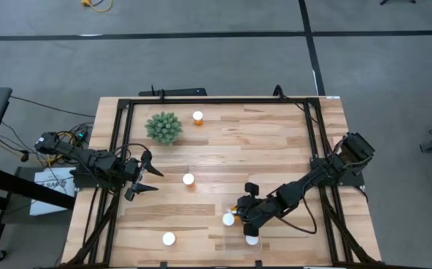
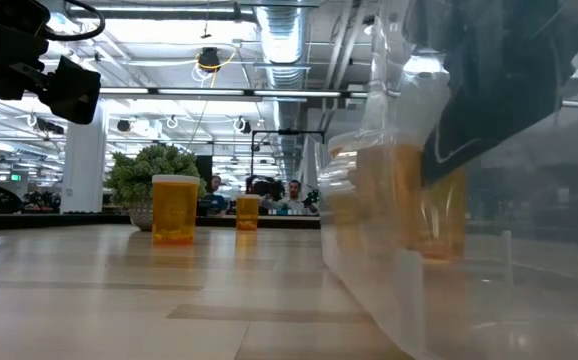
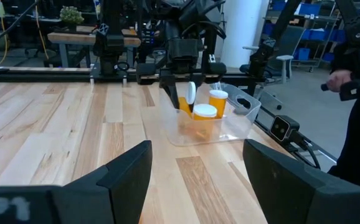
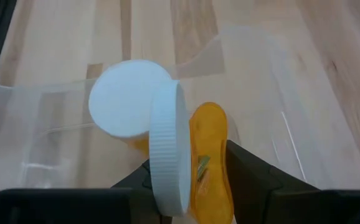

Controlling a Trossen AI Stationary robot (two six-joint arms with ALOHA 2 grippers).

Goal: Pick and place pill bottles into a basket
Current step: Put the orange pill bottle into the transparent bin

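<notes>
Plant [image 1: 164, 128] stands near far pill bottle [image 1: 198, 117].

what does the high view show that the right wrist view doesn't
Only the high view shows the left gripper, jaws open, waiting at the table's left edge, the green plant, and three loose pill bottles: one beside the plant, one mid-table, one near the front edge. Only the right wrist view shows, close up, the tilted bottle sitting between the right gripper's jaws, above an upright bottle's cap. Both share the right gripper over the clear basket and the wooden table.
</notes>
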